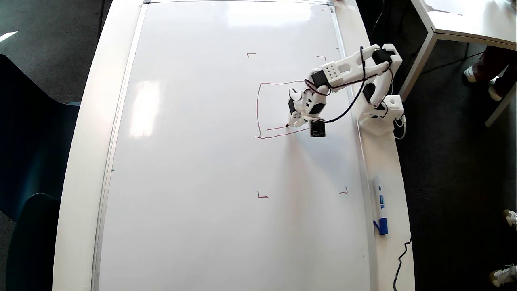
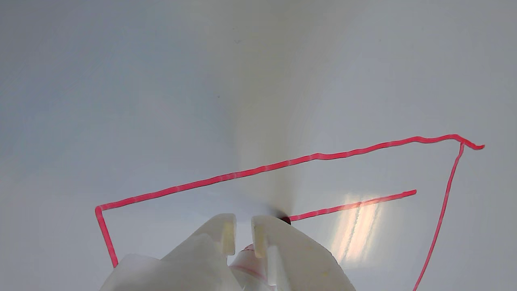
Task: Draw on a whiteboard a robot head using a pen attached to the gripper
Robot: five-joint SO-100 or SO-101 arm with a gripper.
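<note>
A large whiteboard (image 1: pixel 202 161) lies flat on the table. On it is a red rectangle outline (image 1: pixel 258 109), and a shorter red line (image 1: pixel 276 128) runs inside its lower edge. My white gripper (image 1: pixel 291 121) holds a red pen whose tip (image 1: pixel 287 125) touches the board at the end of that short line. In the wrist view the gripper (image 2: pixel 243 226) is shut on the pen (image 2: pixel 250 262), the dark tip (image 2: pixel 285 220) sits at the end of the inner red line (image 2: pixel 351 205), and the outline (image 2: pixel 282 163) runs above it.
Small red corner marks (image 1: pixel 262 196) (image 1: pixel 344 191) (image 1: pixel 250 54) (image 1: pixel 321 57) sit on the board. A blue and white marker (image 1: pixel 380 210) lies on the table's right strip. The arm's base (image 1: pixel 379 117) stands at the board's right edge. A black cable (image 1: pixel 400 262) lies at the lower right.
</note>
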